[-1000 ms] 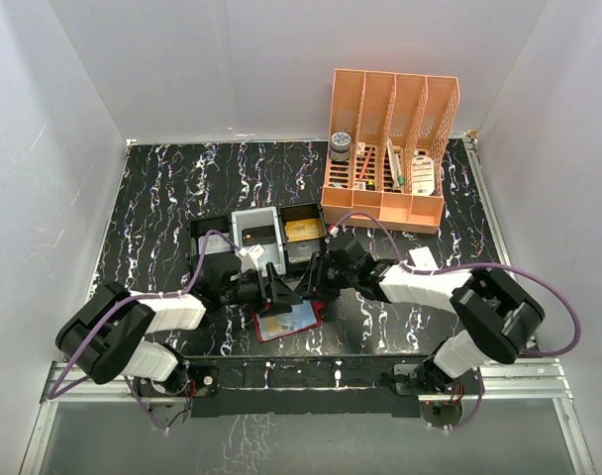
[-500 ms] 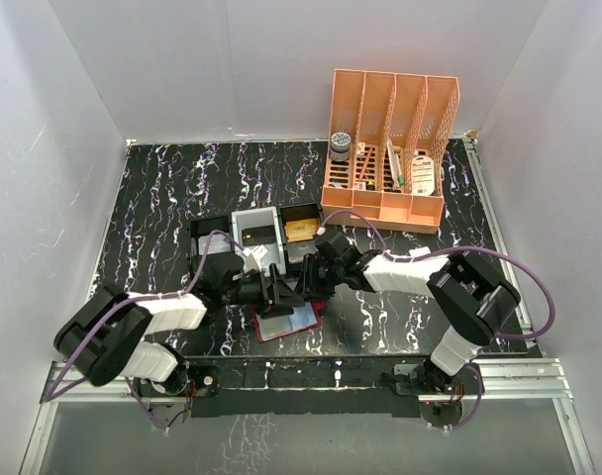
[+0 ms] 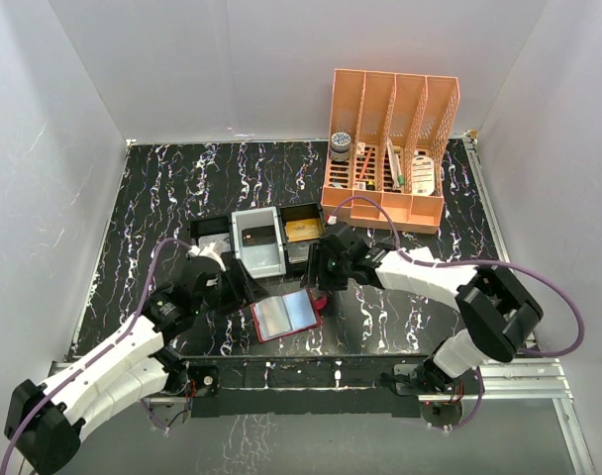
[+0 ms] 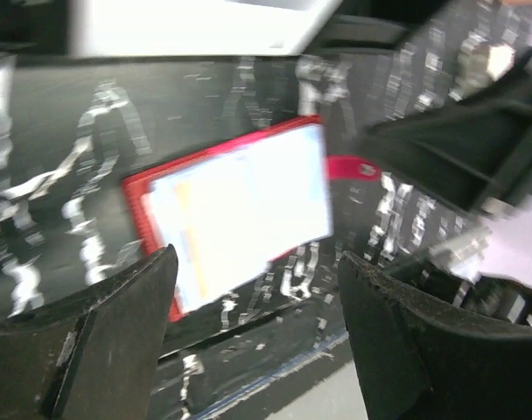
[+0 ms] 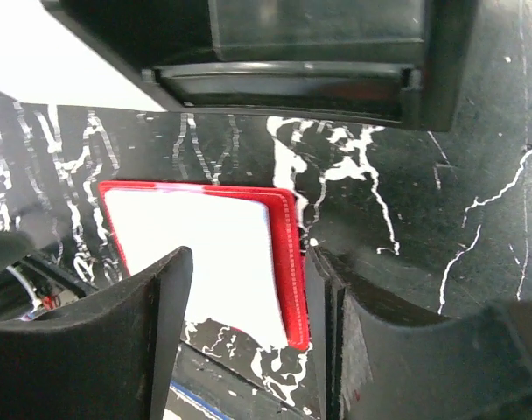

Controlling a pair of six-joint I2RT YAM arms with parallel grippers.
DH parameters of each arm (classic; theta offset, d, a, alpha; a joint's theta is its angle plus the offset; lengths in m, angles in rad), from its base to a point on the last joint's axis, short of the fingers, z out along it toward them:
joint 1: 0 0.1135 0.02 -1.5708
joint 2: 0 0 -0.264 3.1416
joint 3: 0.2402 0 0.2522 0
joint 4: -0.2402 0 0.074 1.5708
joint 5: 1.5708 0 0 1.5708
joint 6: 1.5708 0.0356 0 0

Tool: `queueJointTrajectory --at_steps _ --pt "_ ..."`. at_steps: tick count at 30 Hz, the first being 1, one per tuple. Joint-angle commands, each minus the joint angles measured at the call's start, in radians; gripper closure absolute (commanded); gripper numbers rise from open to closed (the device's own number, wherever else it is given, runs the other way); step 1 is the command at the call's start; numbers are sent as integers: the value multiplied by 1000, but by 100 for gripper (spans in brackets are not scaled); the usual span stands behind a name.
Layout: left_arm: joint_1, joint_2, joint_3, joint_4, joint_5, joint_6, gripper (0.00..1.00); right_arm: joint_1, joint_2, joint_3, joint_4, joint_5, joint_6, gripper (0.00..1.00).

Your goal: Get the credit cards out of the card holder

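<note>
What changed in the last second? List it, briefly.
The left gripper pulled back leftward, off the card holder, as its arm folded back. The right gripper stayed over the holder's right edge. Both are open, holding nothing. The holder, lying open, the black tray and the orange rack did not move.

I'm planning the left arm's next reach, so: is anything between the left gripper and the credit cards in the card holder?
Nothing visible but the holder's own sleeves. The card holder lies open on the table with any credit cards inside its plastic sleeves, straight ahead of the left gripper and its open jaws.
</note>
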Motion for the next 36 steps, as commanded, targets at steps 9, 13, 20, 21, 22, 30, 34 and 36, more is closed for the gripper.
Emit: queueJointTrajectory --at_steps 9,13,20,21,22,30,34,36 --pt "8 -130 61 -489 -363 -150 16 174 21 179 0 126 -89 37" --pt "8 -129 71 -504 -373 -156 9 257 104 267 -66 218 -106 33" --pt "8 -133 70 -488 -361 -159 7 332 249 385 -168 293 -124 31" --pt "7 -135 68 -487 -360 -158 7 337 263 393 -171 292 -128 31" --pt "8 -136 68 -486 -358 -158 7 342 276 401 -174 288 -132 31" --pt "7 -143 64 -475 -350 -159 6 368 374 463 -232 307 -145 31" --pt "8 -136 63 -463 -341 -153 6 378 417 498 -289 353 -133 31" --pt "8 -130 61 -458 -336 -152 6 383 430 507 -307 375 -129 31"
